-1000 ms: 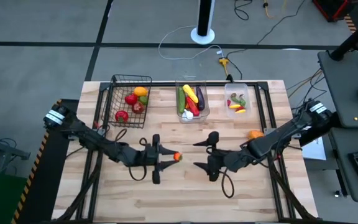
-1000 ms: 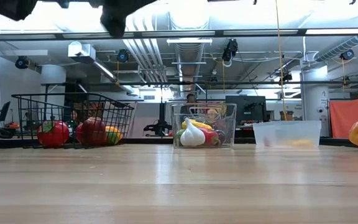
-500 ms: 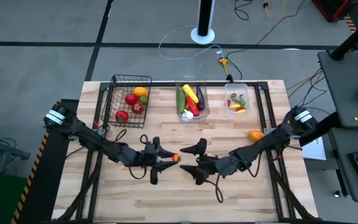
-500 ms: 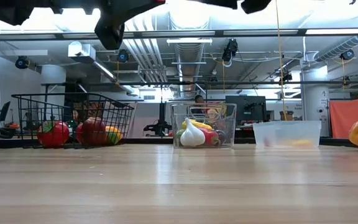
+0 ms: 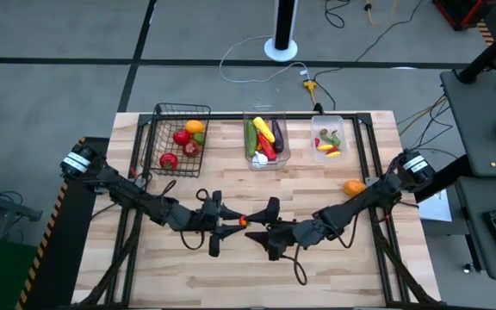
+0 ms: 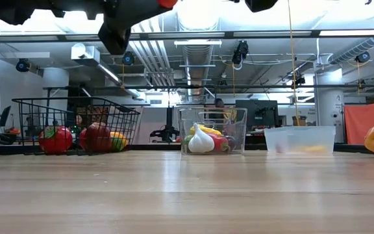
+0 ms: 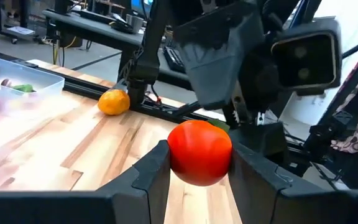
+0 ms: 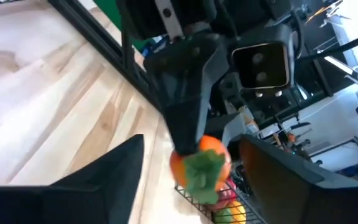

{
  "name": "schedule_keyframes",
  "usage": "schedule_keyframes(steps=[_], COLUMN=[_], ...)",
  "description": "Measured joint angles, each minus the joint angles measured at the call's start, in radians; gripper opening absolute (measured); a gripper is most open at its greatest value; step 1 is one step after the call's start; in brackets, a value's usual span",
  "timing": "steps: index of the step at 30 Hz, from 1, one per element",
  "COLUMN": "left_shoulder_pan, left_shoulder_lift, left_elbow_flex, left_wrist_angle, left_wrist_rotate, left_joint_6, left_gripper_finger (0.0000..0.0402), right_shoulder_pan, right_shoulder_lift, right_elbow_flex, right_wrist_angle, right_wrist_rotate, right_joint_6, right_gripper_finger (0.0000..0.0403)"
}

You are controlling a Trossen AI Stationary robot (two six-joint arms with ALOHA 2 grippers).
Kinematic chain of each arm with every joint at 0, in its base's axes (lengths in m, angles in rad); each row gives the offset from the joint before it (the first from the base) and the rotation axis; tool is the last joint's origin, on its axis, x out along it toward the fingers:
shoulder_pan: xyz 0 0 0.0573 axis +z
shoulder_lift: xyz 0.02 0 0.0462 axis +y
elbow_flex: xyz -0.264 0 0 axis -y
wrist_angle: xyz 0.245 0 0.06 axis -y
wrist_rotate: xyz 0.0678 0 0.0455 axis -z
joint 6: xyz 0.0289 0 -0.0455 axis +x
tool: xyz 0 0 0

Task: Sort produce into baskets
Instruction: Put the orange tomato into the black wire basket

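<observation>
A red tomato point(image 7: 201, 140) with a green stem point(image 8: 202, 171) hangs above the middle of the table, and my left gripper point(image 5: 228, 224) is shut on it. My right gripper point(image 5: 261, 227) faces it from the table's right side, open. Its two fingers point(image 8: 120, 177) stand on either side of the tomato without touching it. At the far edge stand a black wire basket point(image 5: 179, 138) with red and yellow produce, a clear bin point(image 5: 265, 142) with cucumber, eggplant and garlic, and a shallow clear bin point(image 5: 328, 139) with small peppers. My left gripper pinches the tomato by two opposite sides point(image 7: 173, 155) between its two fingers, at their free ends. The fingers lie level and point toward the table's right side. The tomato is lifted clear of the table, with its stem end turned toward my right gripper.
An orange pepper point(image 5: 354, 186) lies on the table to the right, close to my right arm. The near half of the wooden table point(image 5: 231, 275) carries nothing but the arms' cables.
My right gripper has gone toward the table's left edge, rolling about its own line, until its fingers flank the tomato. My left gripper has sunk a little with the tomato and rolled slightly.
</observation>
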Motion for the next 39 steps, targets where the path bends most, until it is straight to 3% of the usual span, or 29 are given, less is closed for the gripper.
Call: schedule_keyframes(steps=[7,25,29,39], left_shoulder_pan=[0.000,0.000,0.000,0.000], left_shoulder_lift=[0.000,0.001,0.001,0.001], left_elbow_flex=[0.005,0.019,0.019,0.034], left_wrist_angle=[-0.001,-0.006,-0.005,-0.001], left_wrist_rotate=[0.025,0.042,0.041,0.046], left_joint_6=[0.000,0.000,0.000,0.001], left_gripper_finger=[0.0127,0.0127,0.0127,0.0127], right_shoulder_pan=[0.000,-0.004,-0.008,-0.010], right_shoulder_lift=[0.000,-0.001,-0.001,-0.001], right_elbow_flex=[0.001,0.001,0.001,0.001], right_wrist_angle=[-0.003,-0.001,-0.003,-0.008], right_wrist_rotate=[0.000,0.000,-0.001,-0.001], right_joint_6=[-0.004,-0.004,0.001,0.003], right_gripper_finger=[0.0211,0.0145,0.0152,0.0219])
